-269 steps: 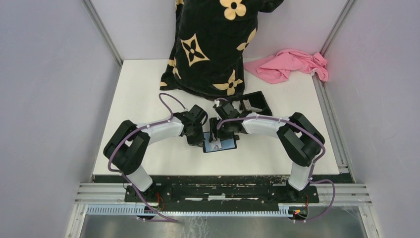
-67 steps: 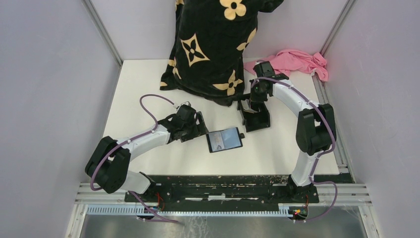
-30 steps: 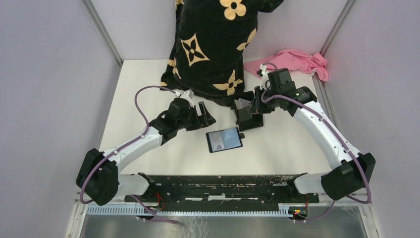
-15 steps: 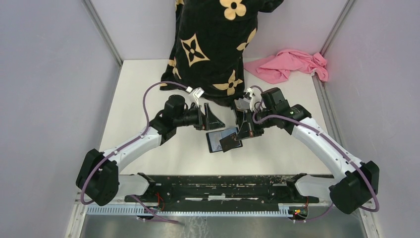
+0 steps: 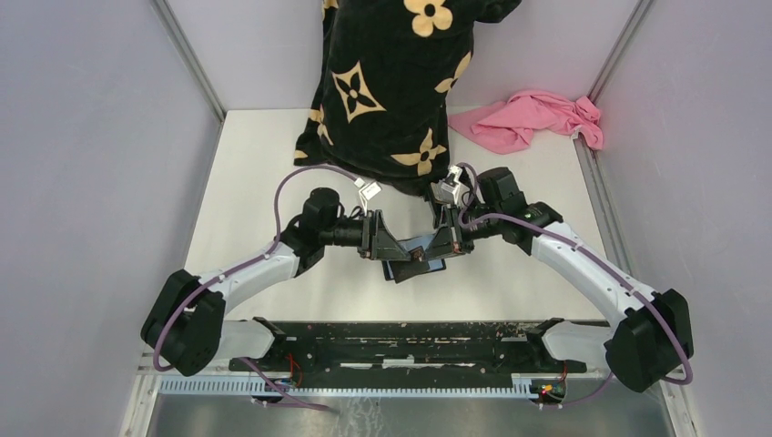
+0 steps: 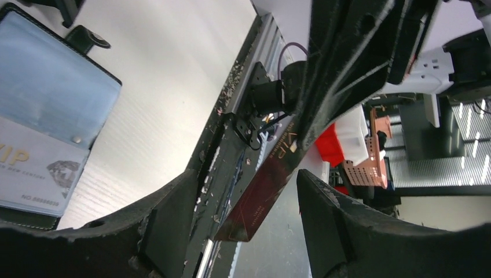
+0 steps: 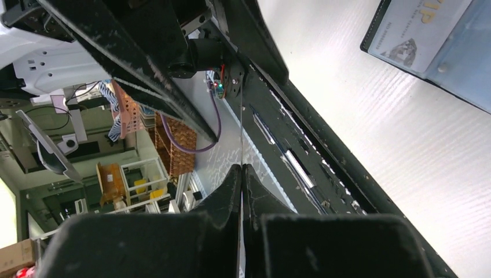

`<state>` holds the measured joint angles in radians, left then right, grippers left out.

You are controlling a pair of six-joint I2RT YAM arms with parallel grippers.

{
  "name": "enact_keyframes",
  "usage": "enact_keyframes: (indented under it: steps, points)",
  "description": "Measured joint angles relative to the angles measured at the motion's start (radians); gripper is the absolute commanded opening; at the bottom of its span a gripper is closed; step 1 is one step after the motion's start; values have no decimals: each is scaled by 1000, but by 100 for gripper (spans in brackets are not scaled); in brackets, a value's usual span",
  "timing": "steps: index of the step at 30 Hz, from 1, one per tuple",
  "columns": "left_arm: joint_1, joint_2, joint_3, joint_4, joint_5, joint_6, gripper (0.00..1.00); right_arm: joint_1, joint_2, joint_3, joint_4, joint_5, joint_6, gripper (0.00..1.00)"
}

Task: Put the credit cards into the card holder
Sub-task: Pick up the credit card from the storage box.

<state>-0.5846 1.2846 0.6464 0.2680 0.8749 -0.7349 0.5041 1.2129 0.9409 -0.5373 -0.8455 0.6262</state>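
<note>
R claw (image 7: 241, 172) is clamped on a dark card (image 6: 260, 197), holding it off the desk just over the holder (image 6: 58, 87). My L claw (image 6: 246, 184) stands open w/ a finger each side of that card; I see a gap both sides. Holder lies open near the middle of the desk's front edge, white card (image 6: 32, 171) tucked in one pocket

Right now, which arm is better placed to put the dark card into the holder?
Right, probably: its claw is shut on the dark red card, near the open card holder. The left claw stands open around that card, not gripping it.
</note>
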Motion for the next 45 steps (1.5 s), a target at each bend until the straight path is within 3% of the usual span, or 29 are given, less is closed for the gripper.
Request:
enact_keyframes:
  steps: [5, 12, 14, 17, 20, 24, 31, 35, 39, 41, 42, 45]
  points:
    - [0, 0, -18, 29, 50, -11, 54, 0, 33, -24, 76, -30, 45, 1]
    - [3, 7, -27, 74, 95, -41, 20, 0, 81, -29, 142, -81, 91, 1]
    - [5, 14, -28, 84, 107, -45, 4, 0, 95, -29, 156, -91, 97, 1]
    - [8, 15, -29, 96, 123, -61, 3, 0, 111, -29, 159, -98, 100, 2]
    - [10, 16, -32, 100, 122, -69, 3, -3, 122, -27, 157, -104, 103, 29]
    - [7, 16, -32, 93, 108, -74, 3, -4, 146, 40, 60, -38, 44, 48]
    - [5, -3, -46, -6, -91, -74, 3, -3, 126, 163, -114, 230, -133, 61]
    - [5, -27, -48, -76, -240, -74, 3, 18, 74, 185, -167, 463, -209, 62]
    - [5, -62, -48, -142, -372, -76, 3, 61, 18, 198, -154, 790, -294, 61]
    - [5, -78, -48, -176, -424, -76, 3, 71, -1, 196, -115, 944, -333, 56]
    - [5, -85, -48, -189, -442, -76, 3, 71, -8, 193, -82, 1015, -346, 59]
    - [5, -113, -50, -220, -503, -82, 3, 70, -9, 180, 32, 1225, -338, 83]
